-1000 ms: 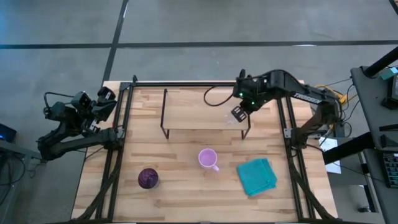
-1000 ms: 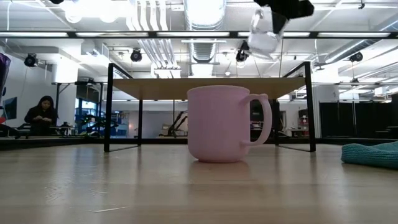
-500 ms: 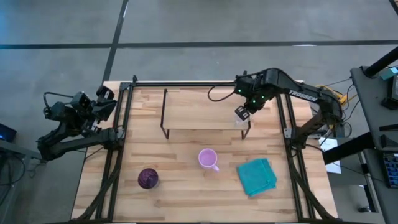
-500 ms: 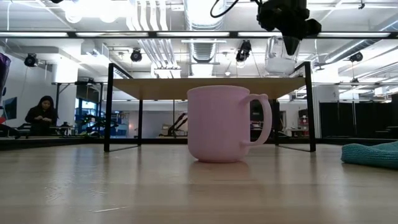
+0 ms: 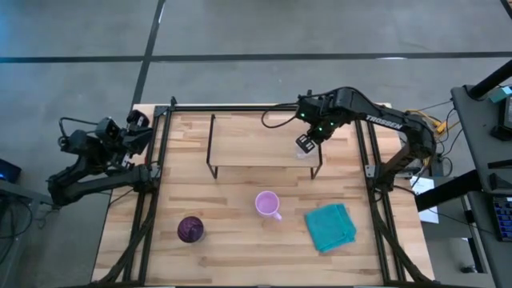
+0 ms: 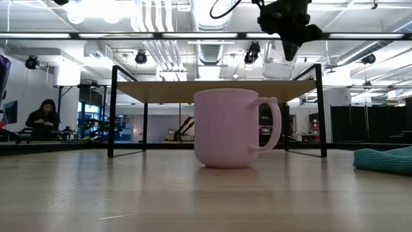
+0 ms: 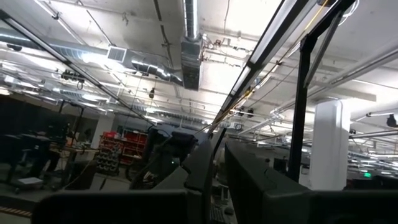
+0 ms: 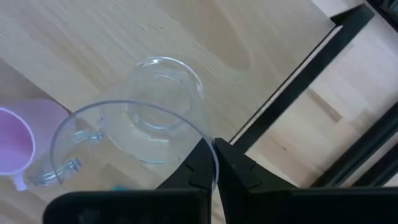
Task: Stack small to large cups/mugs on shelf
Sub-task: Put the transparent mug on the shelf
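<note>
**Glass cup held at the right end of the shelf**

The right gripper point(image 5: 305, 145) was seen above the right end of the shelf point(image 5: 256, 152), which stood near the far edge of the worktop point(image 5: 232, 240). Its fingers point(image 8: 205, 165) were clenched on the rim of the clear glass cup point(image 8: 140, 124); in the right wrist view the glass wall was pinched between the two dark fingertips, and the cup was seen upright with its mouth open to the camera. In the low view the cup point(image 6: 281, 64) was seen just above the wooden top board point(image 6: 215, 89), close to the right rear leg. Whether its base was touching the board could not be told.

The pink mug point(image 5: 268, 205) was standing on the worktop in front of the shelf, near the middle, with its handle turned toward the near right corner. The purple tumbler point(image 5: 190, 230) was placed toward the near left corner, well apart from the mug. A teal cloth point(image 5: 330, 226) was lying toward the near right corner, beside the mug but not touching it.

The left gripper point(image 5: 132, 136) was kept outside the left edge of the worktop, near the far left corner, raised and pointed into the room. Its fingers point(image 7: 205, 168) were seen close together in the left wrist view, with nothing between them.

A seated person point(image 6: 43, 116) was visible far behind the table in the low view.
</note>
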Robot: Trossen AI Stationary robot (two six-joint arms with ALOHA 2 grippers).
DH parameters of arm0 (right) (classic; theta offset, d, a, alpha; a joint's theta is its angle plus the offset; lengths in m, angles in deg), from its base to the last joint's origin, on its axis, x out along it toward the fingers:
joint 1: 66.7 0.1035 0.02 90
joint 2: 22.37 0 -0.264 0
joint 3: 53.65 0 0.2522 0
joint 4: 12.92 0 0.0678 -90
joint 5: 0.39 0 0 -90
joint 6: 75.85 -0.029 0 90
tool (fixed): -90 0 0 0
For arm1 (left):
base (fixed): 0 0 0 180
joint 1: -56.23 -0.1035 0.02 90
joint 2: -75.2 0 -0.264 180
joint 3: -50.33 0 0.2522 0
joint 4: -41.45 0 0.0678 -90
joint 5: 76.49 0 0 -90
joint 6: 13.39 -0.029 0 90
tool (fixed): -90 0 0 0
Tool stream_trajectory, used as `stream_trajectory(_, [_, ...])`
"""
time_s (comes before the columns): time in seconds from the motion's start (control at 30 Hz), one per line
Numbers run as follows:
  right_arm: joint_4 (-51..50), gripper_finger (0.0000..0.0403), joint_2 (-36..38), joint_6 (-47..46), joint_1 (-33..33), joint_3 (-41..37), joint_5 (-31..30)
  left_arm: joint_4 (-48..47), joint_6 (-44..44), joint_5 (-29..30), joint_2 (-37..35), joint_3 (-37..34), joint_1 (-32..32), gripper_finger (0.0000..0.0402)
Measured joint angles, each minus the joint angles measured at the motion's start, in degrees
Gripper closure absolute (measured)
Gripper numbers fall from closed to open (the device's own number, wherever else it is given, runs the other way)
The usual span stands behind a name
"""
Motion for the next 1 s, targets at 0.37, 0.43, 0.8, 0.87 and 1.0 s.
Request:
stream_trajectory(0.37, [0.42,0.0394,-1.60,5.34,-0.09,0.62,0.28,0.32,0.47,-0.02,0.66,0.00,0.00,0.0372])
stream_trajectory(0.43, [0.45,0.0394,-1.41,5.69,-0.09,0.60,0.34,0.17,0.47,0.00,0.60,0.00,-0.02,0.0372])
stream_trajectory(0.8, [0.64,0.0394,-0.56,6.38,-0.04,0.44,0.46,0.14,0.45,-0.04,0.62,0.00,0.00,0.0372])
stream_trajectory(0.87, [0.77,0.0394,-0.56,6.39,-0.04,0.44,0.46,0.15,0.45,-0.04,0.62,0.00,0.00,0.0372])
stream_trajectory(1.0, [1.03,0.0394,-0.56,5.94,-0.04,0.44,0.46,0.15,0.47,-0.04,0.62,0.00,0.00,0.0372])
